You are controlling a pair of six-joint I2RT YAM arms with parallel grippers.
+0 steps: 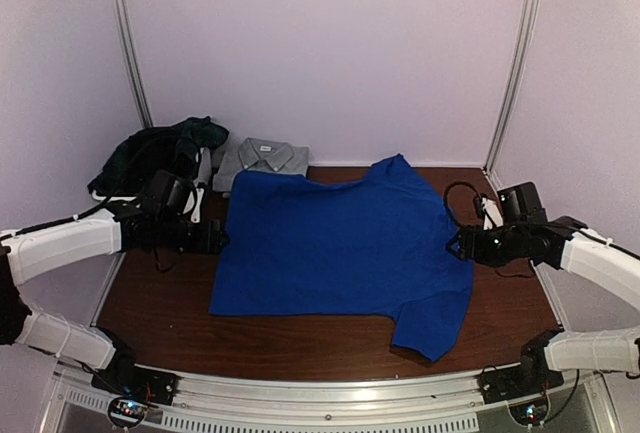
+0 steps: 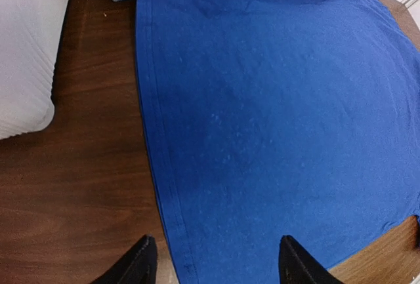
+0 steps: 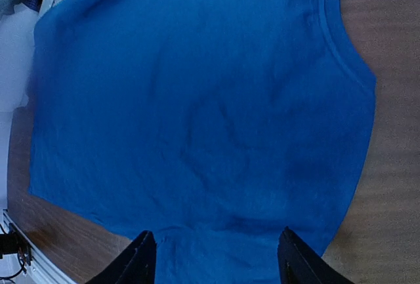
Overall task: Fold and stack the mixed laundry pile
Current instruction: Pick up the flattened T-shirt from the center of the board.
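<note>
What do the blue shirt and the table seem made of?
Blue shirt: soft matte knit, probably cotton jersey; it wrinkles gently and shows a stitched hem. Table: dark wood or veneer, slight sheen, visible grain streaks.

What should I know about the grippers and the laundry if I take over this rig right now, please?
Left gripper: open, low over the left edge of the blue T-shirt, holding nothing.
Right gripper: open, over the shirt's right edge, holding nothing.
Things: the T-shirt is spread flat mid-table. A grey collared shirt lies folded at the back left, with a dark green heap beside it.
Done: grey shirt folded, T-shirt laid out.
Left: fold the T-shirt and stack it, then deal with the dark heap.
</note>
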